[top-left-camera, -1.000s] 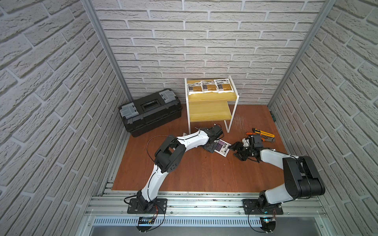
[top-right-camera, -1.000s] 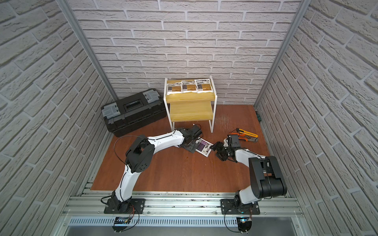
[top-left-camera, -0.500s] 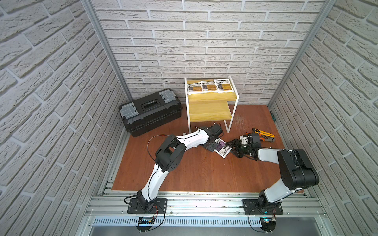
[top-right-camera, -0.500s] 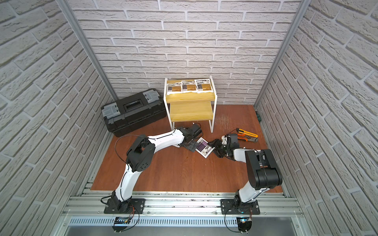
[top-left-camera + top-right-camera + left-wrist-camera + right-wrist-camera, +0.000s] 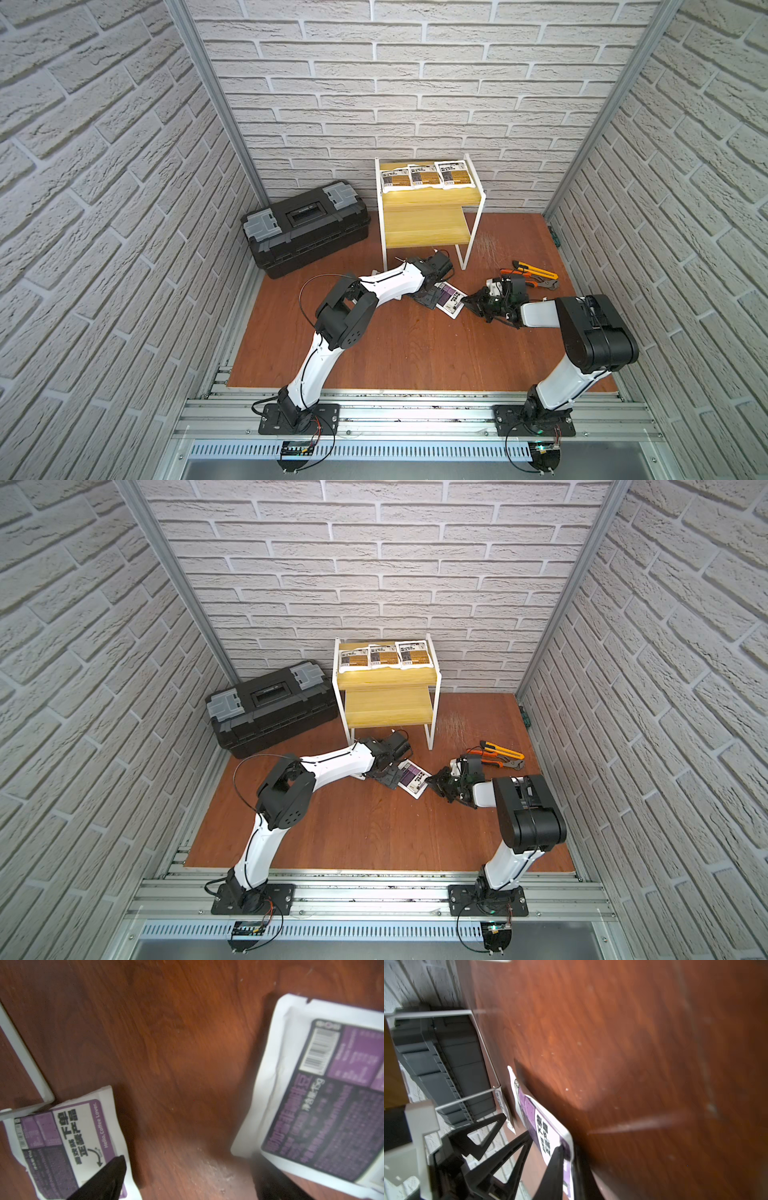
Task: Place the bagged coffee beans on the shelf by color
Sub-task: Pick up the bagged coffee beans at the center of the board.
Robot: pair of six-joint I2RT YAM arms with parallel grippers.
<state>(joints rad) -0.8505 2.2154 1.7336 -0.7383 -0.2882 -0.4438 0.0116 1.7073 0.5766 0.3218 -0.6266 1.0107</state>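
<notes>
1. Your right gripper (image 5: 569,1153) is pressed together on the rim of a purple pouch (image 5: 451,298). It bites only the three-o'clock edge, reading the clock in a top view with twelve at the back wall. I cannot tell whether the rest of the pouch lies on the floor or just off it.
2. Your left gripper (image 5: 191,1165) stands spread wide, low over bare floor at that pouch's nine o'clock. One finger (image 5: 112,1174) overlaps a second purple pouch (image 5: 68,1147) in the wrist view, and contact is unclear.
3. Expect a thin edge grip to let the flat pouch pivot or slip when you lift.
4. The arms are close together, so a careless sweep could knock the left fingers or drag the pouch against them.
5. The second purple pouch lies by the shelf's (image 5: 424,228) seven-o'clock leg, which could block a clean approach.
6. The shelf stands at twelve. Three orange-brown pouches (image 5: 426,178) fill its top tier and its lower board is bare, so I judge purple belongs there. Watch the upper rim going in.
7. The floor (image 5: 395,345) is red-brown wood, scuffed pale toward one o'clock.
8. A black toolbox (image 5: 305,226) sits at ten, with pliers (image 5: 544,284) and a yellow cutter (image 5: 536,272) at two.
9. Brick walls (image 5: 415,83) close in on three sides.
</notes>
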